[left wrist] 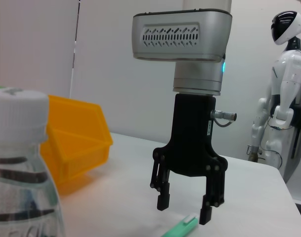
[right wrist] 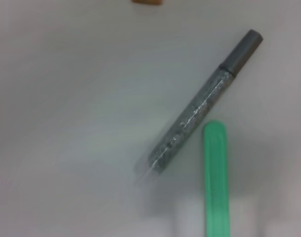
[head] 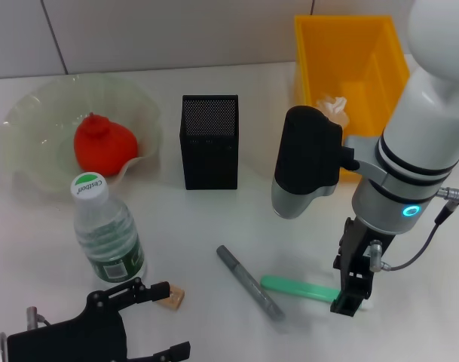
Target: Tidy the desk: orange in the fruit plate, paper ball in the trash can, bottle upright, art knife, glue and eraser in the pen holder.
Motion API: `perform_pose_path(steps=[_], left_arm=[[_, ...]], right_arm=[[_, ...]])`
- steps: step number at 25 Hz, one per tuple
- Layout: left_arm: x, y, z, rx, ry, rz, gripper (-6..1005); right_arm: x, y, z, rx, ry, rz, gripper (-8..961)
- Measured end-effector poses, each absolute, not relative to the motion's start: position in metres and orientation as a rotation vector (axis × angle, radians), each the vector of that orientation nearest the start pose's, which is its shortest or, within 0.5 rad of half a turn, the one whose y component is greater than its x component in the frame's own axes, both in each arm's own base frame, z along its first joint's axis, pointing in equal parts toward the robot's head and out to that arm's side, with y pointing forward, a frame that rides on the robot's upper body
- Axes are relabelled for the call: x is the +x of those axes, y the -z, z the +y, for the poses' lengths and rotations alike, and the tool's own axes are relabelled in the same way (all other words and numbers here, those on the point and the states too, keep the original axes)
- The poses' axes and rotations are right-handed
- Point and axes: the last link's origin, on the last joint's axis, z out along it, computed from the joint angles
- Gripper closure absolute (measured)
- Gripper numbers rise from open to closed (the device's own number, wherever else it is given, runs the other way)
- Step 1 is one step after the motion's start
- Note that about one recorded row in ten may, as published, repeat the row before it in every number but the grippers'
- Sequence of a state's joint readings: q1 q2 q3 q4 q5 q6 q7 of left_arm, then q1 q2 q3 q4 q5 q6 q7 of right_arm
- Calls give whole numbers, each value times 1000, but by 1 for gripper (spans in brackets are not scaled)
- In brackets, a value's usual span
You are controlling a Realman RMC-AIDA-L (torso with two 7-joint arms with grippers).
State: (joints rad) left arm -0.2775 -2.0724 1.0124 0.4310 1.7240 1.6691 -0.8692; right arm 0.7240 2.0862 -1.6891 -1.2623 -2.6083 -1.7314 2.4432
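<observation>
The right gripper (head: pixel 355 300) hangs straight down from its arm, black fingers (left wrist: pixel 163 200) spread apart over the near end of the flat mint-green art knife (head: pixel 301 288) with a white tip. The knife lies flat on the white desk (head: pixel 214 219), long axis crosswise, in front of the black mesh pen holder (head: pixel 209 141). Just beside it, the grey glittery glue stick (head: pixel 249 281) lies diagonally, cap towards the pen holder. The left gripper (head: pixel 150 320), fingers parted, sits low beside the small tan eraser (head: pixel 171 298) and the upright clear bottle (head: pixel 106 233).
</observation>
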Motion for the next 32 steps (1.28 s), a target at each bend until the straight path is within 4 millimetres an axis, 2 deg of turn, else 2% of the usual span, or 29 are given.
perform_pose_path(steps=[3,8,19,24,32], left_arm=[[-298,49,218,-2814,908,-366,158],[-298,49,218,-2813,909,-365,158],[-297,49,219,-2813,910,-358,158],[-296,48,221,-2815,913,-346,158],[-295,49,222,-2817,916,-346,158]], right_arm=[[160,50,317,-2858,1052,488,230],[160,58,314,-2845,1069,454,314],[162,61,313,-2834,1060,473,405],[164,61,313,-2831,1068,492,407],[170,62,311,-2828,1096,516,523]])
